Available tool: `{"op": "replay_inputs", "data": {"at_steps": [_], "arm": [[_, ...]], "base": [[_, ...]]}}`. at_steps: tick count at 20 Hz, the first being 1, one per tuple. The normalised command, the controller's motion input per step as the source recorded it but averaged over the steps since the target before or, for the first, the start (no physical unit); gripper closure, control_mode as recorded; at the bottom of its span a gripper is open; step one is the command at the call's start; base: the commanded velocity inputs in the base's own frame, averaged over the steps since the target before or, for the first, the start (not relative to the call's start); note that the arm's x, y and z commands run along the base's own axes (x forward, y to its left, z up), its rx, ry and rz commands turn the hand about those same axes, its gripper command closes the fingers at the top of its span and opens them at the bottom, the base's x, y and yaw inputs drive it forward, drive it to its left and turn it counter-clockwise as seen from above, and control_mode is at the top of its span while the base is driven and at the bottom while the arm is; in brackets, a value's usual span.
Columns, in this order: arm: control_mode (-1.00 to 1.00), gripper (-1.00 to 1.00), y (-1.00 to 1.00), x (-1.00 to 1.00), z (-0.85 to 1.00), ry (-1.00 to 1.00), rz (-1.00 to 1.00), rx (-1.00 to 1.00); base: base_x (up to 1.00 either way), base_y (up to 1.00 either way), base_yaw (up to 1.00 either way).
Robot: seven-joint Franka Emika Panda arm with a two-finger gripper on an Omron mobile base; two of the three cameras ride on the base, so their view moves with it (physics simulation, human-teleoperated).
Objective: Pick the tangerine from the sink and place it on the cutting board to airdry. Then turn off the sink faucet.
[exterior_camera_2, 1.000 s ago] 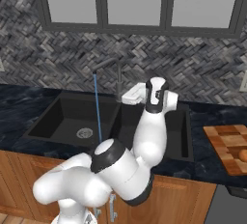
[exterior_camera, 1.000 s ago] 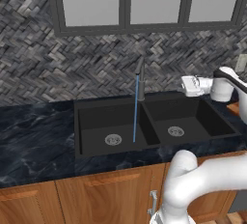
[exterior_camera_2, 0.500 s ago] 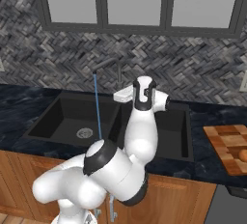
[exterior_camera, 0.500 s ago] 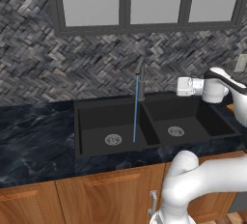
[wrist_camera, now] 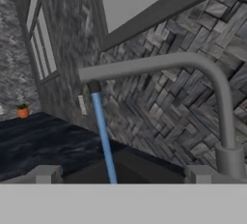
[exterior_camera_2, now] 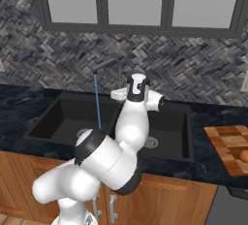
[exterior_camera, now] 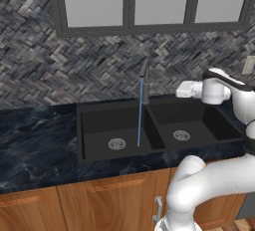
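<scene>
The sink faucet (exterior_camera: 145,73) stands behind the divider of the black double sink (exterior_camera: 94,125), and a thin blue stream (exterior_camera: 140,118) falls into the left basin. My gripper (exterior_camera: 178,90) hovers level with the faucet, just to its right, over the back of the right basin. In the hand view the grey gooseneck of the faucet (wrist_camera: 212,80) arches across. Its base rises just behind my right fingertip (wrist_camera: 200,174). My gripper (wrist_camera: 123,175) is open and holds nothing. The cutting board (exterior_camera_2: 230,147) lies on the counter at the far right, with the tangerine (exterior_camera_2: 244,156) resting on it at the frame's edge.
Dark marble counter (exterior_camera: 35,140) runs on both sides of the sink, with wooden cabinets (exterior_camera: 99,205) below. A herringbone stone wall (exterior_camera: 99,70) and windows (exterior_camera: 129,1) rise behind. A small orange pot (wrist_camera: 22,112) sits far off on the counter.
My hand has moved a little left over the back of the right basin toward the faucet, staying at the same height. The stream runs in every frame.
</scene>
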Motion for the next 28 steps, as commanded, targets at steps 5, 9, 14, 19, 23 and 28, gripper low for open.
{"op": "replay_inputs", "data": {"at_steps": [5, 9, 14, 19, 23, 28], "arm": [[-1.00, -1.00, -0.08, 0.15, -0.12, 0.02, -0.02, -0.01], [-1.00, -1.00, -0.27, 0.00, -0.16, 0.00, 0.01, -0.03], [-1.00, -1.00, -0.27, 0.09, -0.08, 0.00, 0.07, -0.01], [-1.00, -1.00, -0.01, 0.32, -0.01, 0.00, 0.04, 0.00], [-1.00, -1.00, -0.09, 0.25, -0.13, 0.00, 0.05, 0.00], [-1.00, -1.00, -0.30, 0.11, -0.16, 0.00, 0.08, 0.00]], "base": [[0.00, 0.00, 0.00], [0.00, 0.00, 0.00], [0.00, 0.00, 0.00], [0.00, 0.00, 0.00], [0.00, 0.00, 0.00], [0.00, 0.00, 0.00]]}}
